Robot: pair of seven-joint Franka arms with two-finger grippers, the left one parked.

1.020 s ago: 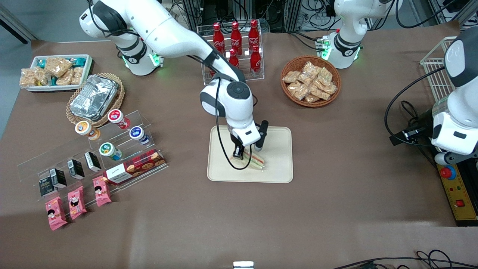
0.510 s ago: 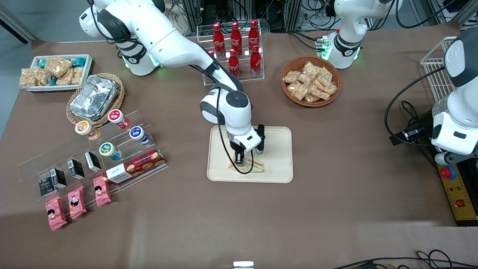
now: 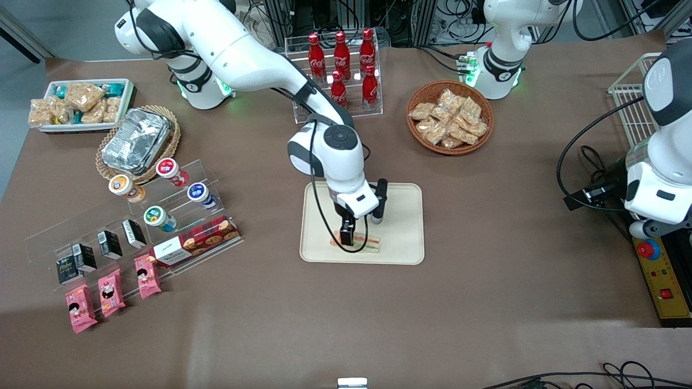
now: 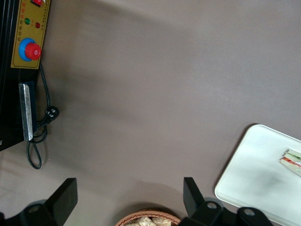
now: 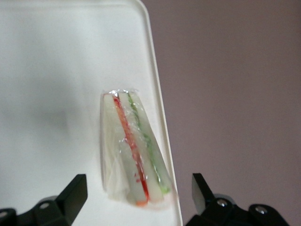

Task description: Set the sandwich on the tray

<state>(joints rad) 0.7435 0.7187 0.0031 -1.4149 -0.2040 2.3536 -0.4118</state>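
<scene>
The sandwich [image 3: 361,243] lies on the cream tray [image 3: 403,224], close to the tray rim nearest the front camera. Its red and green filling edge faces up. My right gripper [image 3: 361,227] hangs just above it, open, with one finger on each side and nothing held. In the right wrist view the sandwich [image 5: 134,150] rests beside the tray's rim [image 5: 157,113], apart from the open gripper [image 5: 138,188]. The left wrist view shows the tray [image 4: 254,174] and one end of the sandwich [image 4: 292,160].
A wicker basket of snack packets [image 3: 450,116] and a clear rack of cola bottles [image 3: 340,70] stand farther from the front camera than the tray. An acrylic shelf with cups and a cookie box [image 3: 194,242] lies toward the working arm's end.
The gripper lowered the sandwich onto the tray, opened and let it go. The sandwich now lies still with its filling edge up, and the gripper has risen slightly.
</scene>
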